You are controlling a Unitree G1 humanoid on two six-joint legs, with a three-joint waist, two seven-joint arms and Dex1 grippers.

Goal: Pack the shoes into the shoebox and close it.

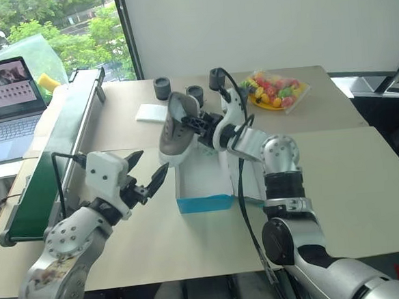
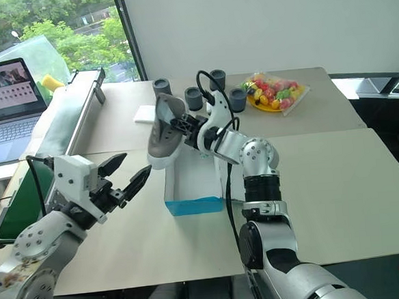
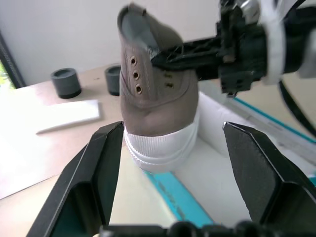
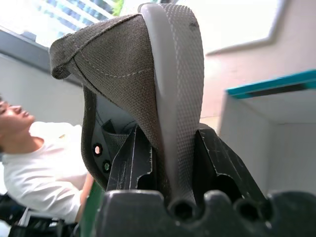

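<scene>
Down at the lower left of the head view, the left gripper [image 1: 149, 181] hangs over the pale tabletop [image 1: 158, 241] with its two black, wedge-shaped fingers [image 3: 101, 168] spread wide and nothing between them. It points toward the box, just short of it.

Centre frame now: the right gripper [image 1: 199, 124] is clamped on a small grey-taupe canvas sneaker [image 1: 177, 129], one finger inside the shoe's opening and the other against its sole. In the right wrist view its scuffed black fingers [image 4: 129, 165] squeeze the shoe's canvas side and textured grey sole between them. The sneaker hangs toe-down, its white ribbed rubber toe cap low and its heel high, metal eyelets running up the front. The toe sits at the far left corner of the box; whether it touches the rim or hovers just above it, I can't quite tell from here.

That box is the turquoise-blue cardboard shoebox [image 1: 203, 203], rectangular, white inside, standing open in the middle of the table.

Toward the upper centre, a flat white pad [image 1: 151, 112] lies just left of the sneaker, with squat dark grey cylinders [image 1: 162, 88] standing behind it. To the upper right sits a crinkly clear bag of bright, multi-coloured toy fruit. At the upper left edge, an open laptop [image 1: 4, 101] glows beside a long green conveyor belt [image 1: 53, 163].
</scene>
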